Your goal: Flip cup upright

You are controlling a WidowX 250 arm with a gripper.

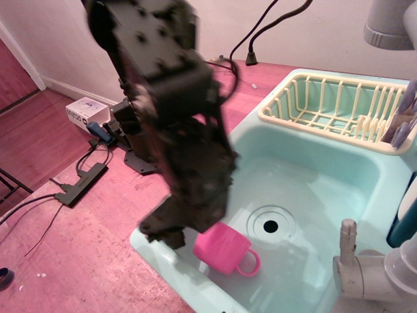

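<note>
The pink cup (220, 251) lies tilted on the floor of the teal sink (313, 195), near the front-left corner, with its loop handle (249, 263) pointing to the front right. I cannot see its opening. My gripper (168, 233) hangs from the black arm over the sink's front-left rim, just left of the cup. Its dark lower end is close to the cup's upper left side; I cannot tell if it touches. The fingers are blurred and merge with the arm, so their gap does not show.
The sink drain (270, 226) lies right of the cup. A cream dish rack (326, 104) sits at the back right. A grey faucet (365, 274) stands at the front right. A black arm base (140, 137) and cables (78, 182) are on the pink counter at left.
</note>
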